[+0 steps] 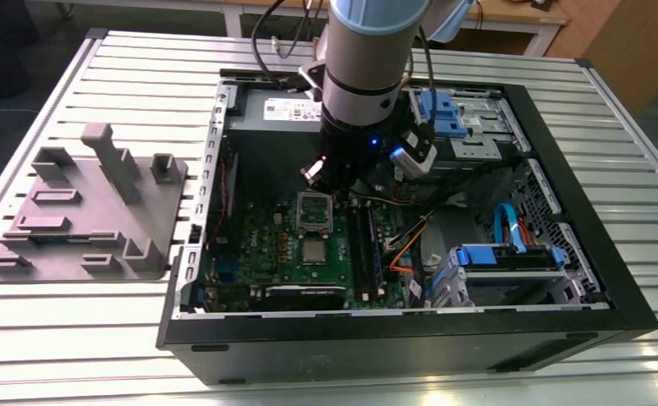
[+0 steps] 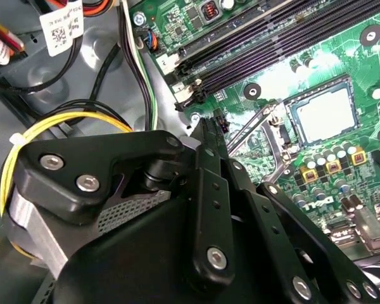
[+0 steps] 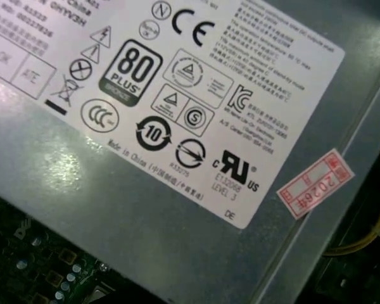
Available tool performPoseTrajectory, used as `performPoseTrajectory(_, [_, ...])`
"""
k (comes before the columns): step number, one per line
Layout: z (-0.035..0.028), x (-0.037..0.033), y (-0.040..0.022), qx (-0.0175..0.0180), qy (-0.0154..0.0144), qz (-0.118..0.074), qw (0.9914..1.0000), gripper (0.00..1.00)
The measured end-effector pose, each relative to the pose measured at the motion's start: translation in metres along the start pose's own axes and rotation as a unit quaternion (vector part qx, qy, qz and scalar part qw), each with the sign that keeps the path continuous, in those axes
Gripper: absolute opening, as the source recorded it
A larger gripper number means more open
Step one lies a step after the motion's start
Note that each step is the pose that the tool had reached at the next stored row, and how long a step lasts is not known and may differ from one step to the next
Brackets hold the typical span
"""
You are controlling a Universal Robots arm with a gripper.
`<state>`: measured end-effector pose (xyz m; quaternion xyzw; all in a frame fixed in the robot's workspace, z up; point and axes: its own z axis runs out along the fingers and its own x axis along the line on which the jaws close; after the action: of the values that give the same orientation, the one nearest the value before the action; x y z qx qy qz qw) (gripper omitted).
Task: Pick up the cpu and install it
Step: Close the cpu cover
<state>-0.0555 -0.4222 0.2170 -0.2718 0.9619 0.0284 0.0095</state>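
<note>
The cpu (image 1: 312,250) is a small silver-grey square lying flat in the dark socket on the green motherboard (image 1: 272,254). In the second wrist view the cpu (image 2: 323,114) sits inside the socket, with the metal frame and lever (image 2: 269,136) swung open beside it. In the exterior view that open frame (image 1: 312,211) stands just behind the chip. My gripper (image 2: 206,126) is black and hangs above the board, off to one side of the socket and clear of the chip. The arm (image 1: 363,76) reaches down into the open computer case.
A large grey plastic tray (image 1: 81,211) with raised blocks lies on the exterior view's left. The case walls (image 1: 397,338) ring the board. The power supply (image 3: 177,126) is close under the wrist. Memory slots (image 2: 272,44), yellow cables (image 2: 50,126) and blue drive cages (image 1: 498,254) crowd the case.
</note>
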Motion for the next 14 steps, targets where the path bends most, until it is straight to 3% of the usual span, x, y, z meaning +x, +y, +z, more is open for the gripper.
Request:
performPoseTrajectory(8, [-0.0017, 0.0002, -0.0002, -0.0002, 0.0009, -0.007, 0.99998, 0.1])
performPoseTrajectory(14, [-0.0071, 0.0004, -0.0006, -0.0005, 0.001, -0.007, 0.99997, 0.1])
